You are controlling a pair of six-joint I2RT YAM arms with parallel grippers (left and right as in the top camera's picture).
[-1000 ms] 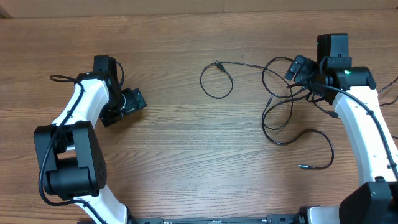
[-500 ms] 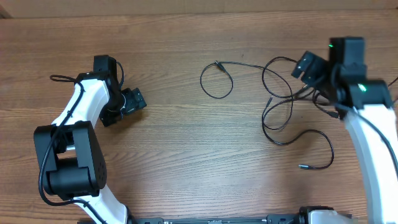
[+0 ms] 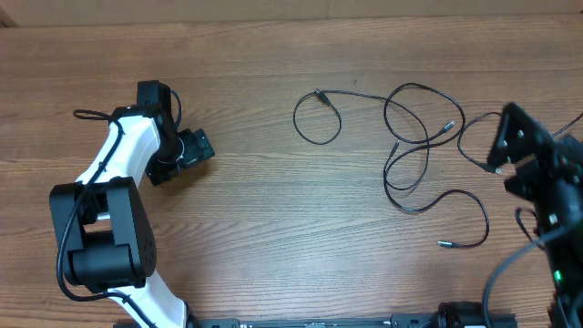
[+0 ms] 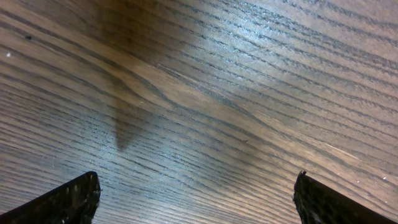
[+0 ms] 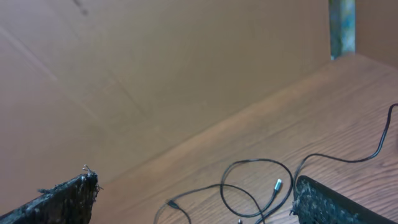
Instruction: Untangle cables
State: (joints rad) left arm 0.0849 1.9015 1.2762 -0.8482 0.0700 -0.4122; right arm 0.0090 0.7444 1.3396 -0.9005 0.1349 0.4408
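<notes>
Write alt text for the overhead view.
Thin black cables lie in loose, overlapping loops on the right half of a brown wooden table. A white-and-black robot arm's left pincer hangs open at the left; the black right pincer, also open, is raised high above the cables at the right edge.

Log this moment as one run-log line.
left claw: open, above table | right claw: open, raised, empty | cables: loose crossing loops, ungripped

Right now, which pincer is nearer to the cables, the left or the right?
Left. The right pincer is raised high above the cables, at their right edge, open and holding nothing. The left pincer is nearer, low over the table to their left, also open.
</notes>
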